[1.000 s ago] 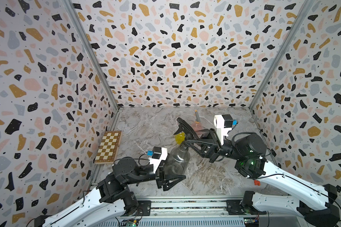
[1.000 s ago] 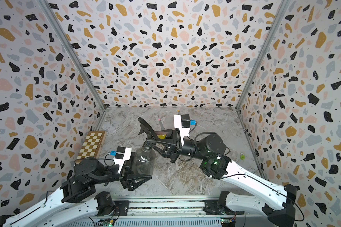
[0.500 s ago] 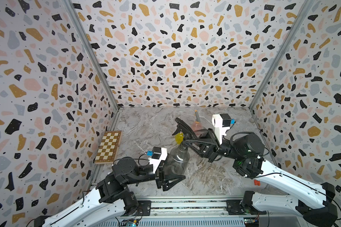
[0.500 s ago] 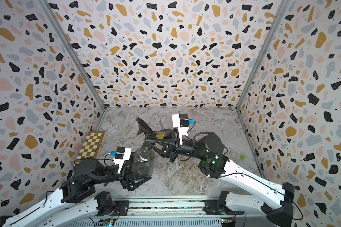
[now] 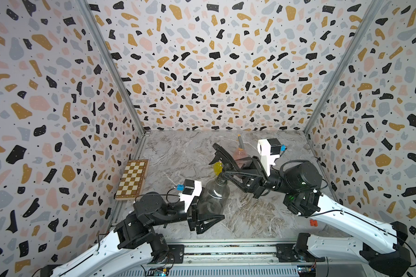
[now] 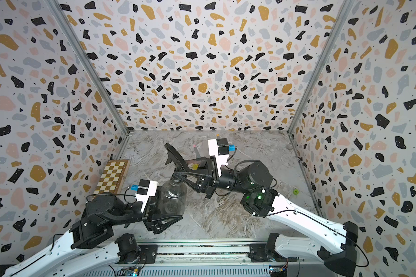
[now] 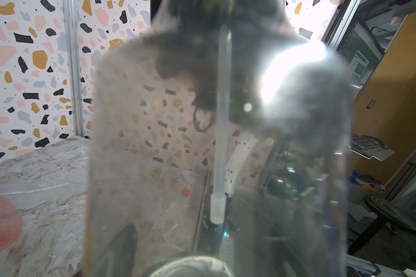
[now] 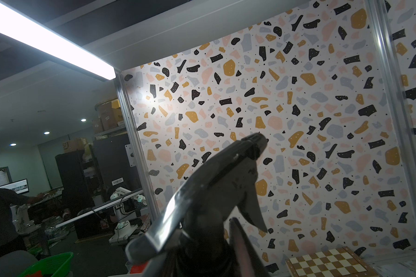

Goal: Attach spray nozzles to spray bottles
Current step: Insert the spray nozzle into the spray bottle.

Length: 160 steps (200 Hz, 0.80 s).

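Well off the outer side of your left hand, a chessboard [image 5: 132, 179] lies flat on the desk [image 5: 178, 153] against the side wall. Your left hand [image 5: 211, 203] is clenched on the clear bottle [image 5: 214, 194], one finger on each side of its round belly, and the bottle stands upright between them. In the left wrist view the bottle [image 7: 154, 144] fills the picture, and a pale dip tube [image 7: 222, 120] hangs straight down inside it.

Right above that hand, the black nozzle [image 5: 222, 156] sits on the bottle's neck with its spout pointing up and away from you. Your right hand [image 5: 223, 175] grasps the nozzle at its collar, reaching in level from the other side. I cannot tell whether the collar is screwed tight.

Just past your right hand's fingertips stands the yellow bottle [image 5: 217, 167], partly hidden by the nozzle. Behind the same hand's fingers is the pink bottle [image 5: 240, 154], with a grey-and-orange nozzle [image 5: 239, 141] rising from its neck.

Under your right forearm, well apart from the bottles, a small red piece [image 5: 313, 222] lies on the desk.
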Each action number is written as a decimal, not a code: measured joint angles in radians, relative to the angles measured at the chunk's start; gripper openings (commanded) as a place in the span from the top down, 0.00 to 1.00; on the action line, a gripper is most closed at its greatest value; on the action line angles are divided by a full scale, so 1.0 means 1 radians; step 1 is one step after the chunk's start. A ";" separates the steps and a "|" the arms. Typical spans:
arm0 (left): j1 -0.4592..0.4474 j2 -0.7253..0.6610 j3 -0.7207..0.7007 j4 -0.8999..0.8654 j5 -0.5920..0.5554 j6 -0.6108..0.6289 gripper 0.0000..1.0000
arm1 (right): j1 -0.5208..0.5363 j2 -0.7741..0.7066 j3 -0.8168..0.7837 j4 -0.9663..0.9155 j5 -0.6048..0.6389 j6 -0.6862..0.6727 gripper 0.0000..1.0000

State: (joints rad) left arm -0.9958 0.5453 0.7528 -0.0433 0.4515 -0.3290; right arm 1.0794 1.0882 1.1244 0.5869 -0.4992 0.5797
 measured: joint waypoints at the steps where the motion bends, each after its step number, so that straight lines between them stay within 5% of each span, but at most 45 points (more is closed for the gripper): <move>1: 0.000 0.000 0.000 0.000 0.001 0.000 1.00 | 0.000 0.000 0.000 0.001 0.000 0.000 0.80; 160: 0.000 -0.023 0.000 -0.009 0.013 0.022 1.00 | 0.080 0.042 0.068 -0.070 0.113 -0.091 0.69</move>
State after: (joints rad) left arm -0.9958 0.5220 0.7528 -0.0521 0.4644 -0.3069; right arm 1.1595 1.1297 1.1919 0.5167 -0.3859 0.4885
